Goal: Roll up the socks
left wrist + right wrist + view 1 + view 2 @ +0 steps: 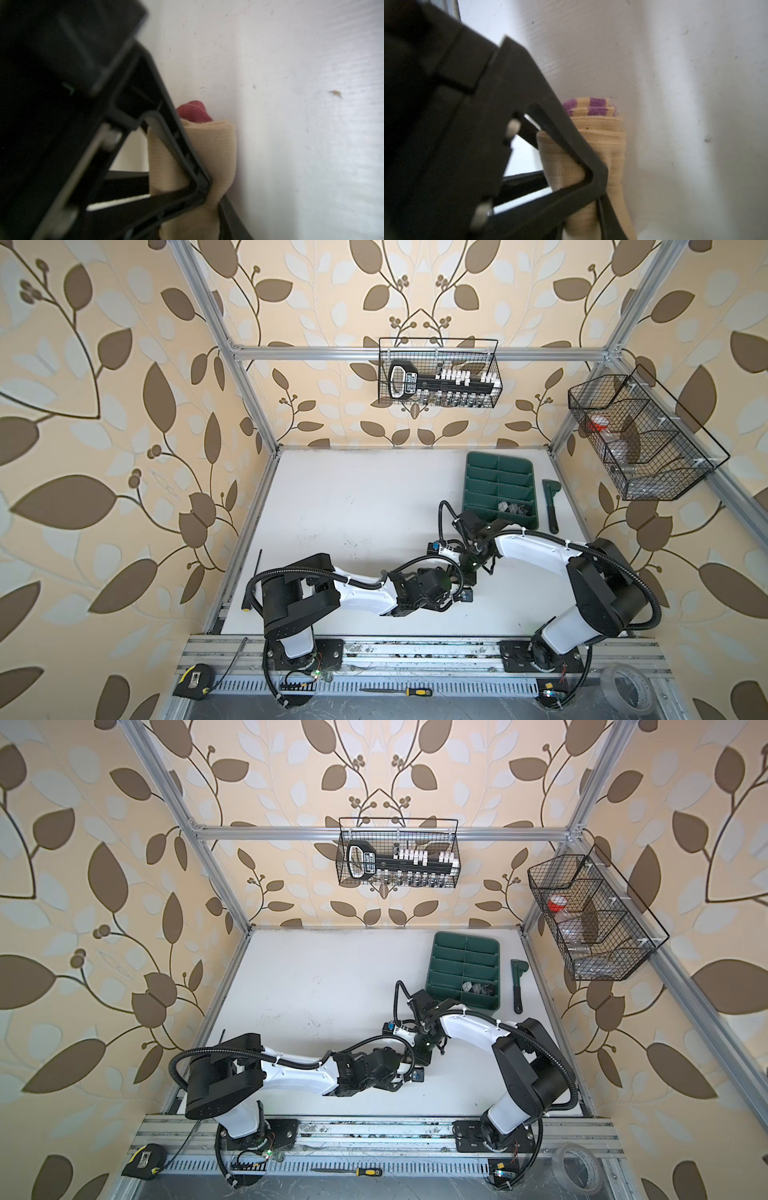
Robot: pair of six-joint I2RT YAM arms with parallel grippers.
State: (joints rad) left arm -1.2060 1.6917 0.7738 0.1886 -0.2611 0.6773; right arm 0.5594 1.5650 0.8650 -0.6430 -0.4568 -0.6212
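The beige sock (220,149) is held between my two grippers. Its maroon end (193,113) shows in the left wrist view. Purple stripes (598,108) and stacked folded layers show in the right wrist view. My left gripper (214,200) pinches the beige fabric to a narrow waist. My right gripper (601,199) has its fingers close together on the same sock. In both top views the left gripper (454,578) (405,1058) and right gripper (467,572) (419,1052) meet at mid-table and hide this sock. The black argyle sock (513,508) (478,988) sits in a tray compartment.
A green divided tray (498,460) stands at the back right of the table, with a dark wrench (552,506) beside it. Wire baskets (440,373) (640,435) hang on the back and right frame. A tape measure (193,681), screwdriver (399,691) and tape roll (627,691) lie on the front rail.
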